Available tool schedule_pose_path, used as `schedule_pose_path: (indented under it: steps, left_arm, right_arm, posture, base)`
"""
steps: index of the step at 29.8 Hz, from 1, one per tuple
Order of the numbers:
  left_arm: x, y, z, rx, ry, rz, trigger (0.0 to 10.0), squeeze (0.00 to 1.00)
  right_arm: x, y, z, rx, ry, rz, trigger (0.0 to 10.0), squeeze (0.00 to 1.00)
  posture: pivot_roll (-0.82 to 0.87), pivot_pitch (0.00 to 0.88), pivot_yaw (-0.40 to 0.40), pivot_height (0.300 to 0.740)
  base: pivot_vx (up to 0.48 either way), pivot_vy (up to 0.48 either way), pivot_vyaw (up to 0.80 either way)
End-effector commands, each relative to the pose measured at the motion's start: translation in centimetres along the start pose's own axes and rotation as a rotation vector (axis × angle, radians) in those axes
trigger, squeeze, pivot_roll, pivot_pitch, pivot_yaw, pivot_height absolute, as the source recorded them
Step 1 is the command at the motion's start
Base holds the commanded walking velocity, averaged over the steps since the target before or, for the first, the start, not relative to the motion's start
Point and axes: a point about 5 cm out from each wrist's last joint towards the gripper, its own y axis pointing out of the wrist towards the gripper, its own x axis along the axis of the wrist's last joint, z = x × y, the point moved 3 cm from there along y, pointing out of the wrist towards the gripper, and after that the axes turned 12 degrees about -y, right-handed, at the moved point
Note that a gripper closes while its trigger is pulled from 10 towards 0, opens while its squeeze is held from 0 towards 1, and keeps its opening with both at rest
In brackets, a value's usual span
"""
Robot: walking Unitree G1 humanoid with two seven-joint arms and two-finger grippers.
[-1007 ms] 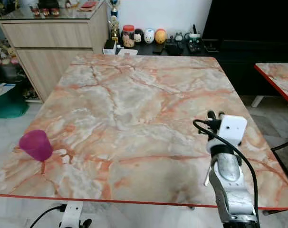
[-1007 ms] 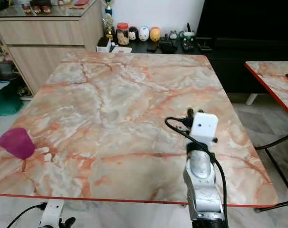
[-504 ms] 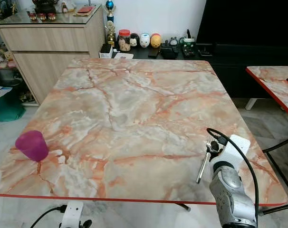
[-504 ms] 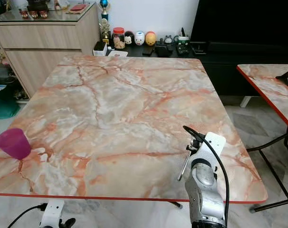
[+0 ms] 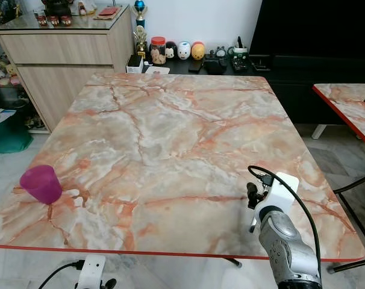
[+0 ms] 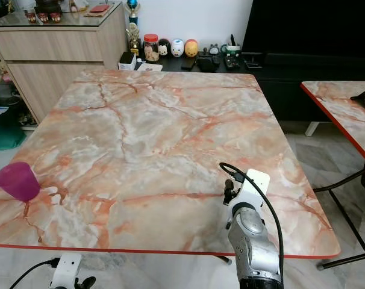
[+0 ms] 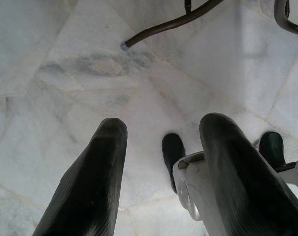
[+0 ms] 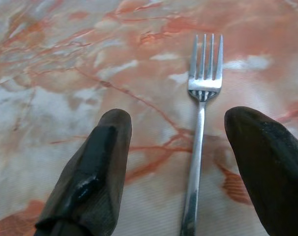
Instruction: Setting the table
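A steel fork lies flat on the orange marble table, near the front right edge. My right gripper hovers low over it, open, with one black finger on each side of the handle and not touching it. From the head, my right arm and its white wrist camera cover most of the fork. A purple cup stands upright near the table's front left corner. My left gripper hangs open over the floor, holding nothing.
A wooden sideboard stands at the back left. A dark unit with jars and figurines runs behind the table. A second marble table is to the right, with black chair legs beside it. A metal leg crosses the tiled floor.
The head camera shifted after the oldest frame. Since half a second ago my right wrist has swung slightly left over the fork, hiding more of its handle. The purple cup has stayed put.
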Motion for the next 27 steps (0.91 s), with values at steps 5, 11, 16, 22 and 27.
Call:
schedule_pose_path:
  steps: [5,11,16,22,27]
  left_arm:
    - [-0.6,-0.1,0.0,0.000,0.000,0.020,10.0,0.00]
    - [-0.6,-0.1,0.0,-0.002,-0.001,0.019,10.0,0.00]
    - [-0.6,-0.1,0.0,-0.001,-0.002,0.019,10.0,0.00]
    - [-0.6,-0.1,0.0,0.002,-0.004,0.020,10.0,0.00]
    - [-0.5,-0.1,0.0,0.003,-0.006,0.018,10.0,0.00]
  right_arm:
    - [0.3,0.2,-0.9,-0.049,0.006,0.001,10.0,1.00]
    - [0.3,0.5,-0.6,-0.028,0.001,-0.003,10.0,0.09]
    - [0.3,0.7,-0.4,-0.019,-0.004,-0.001,10.0,0.00]
    - [0.2,1.3,-0.7,-0.032,-0.005,0.004,10.0,0.00]
    - [0.9,1.8,-1.0,-0.046,-0.002,-0.010,10.0,0.00]
  posture:
    - [-0.01,0.000,-0.032,0.740]
    - [-0.01,0.000,-0.033,0.740]
    - [-0.01,0.000,-0.033,0.740]
    - [-0.01,0.000,-0.033,0.740]
    - [-0.01,0.000,-0.030,0.740]
  base:
    - [0.000,0.000,0.00]
    - [0.000,0.000,0.00]
    - [0.000,0.000,0.00]
    - [0.000,0.000,0.00]
    - [0.000,0.000,0.00]
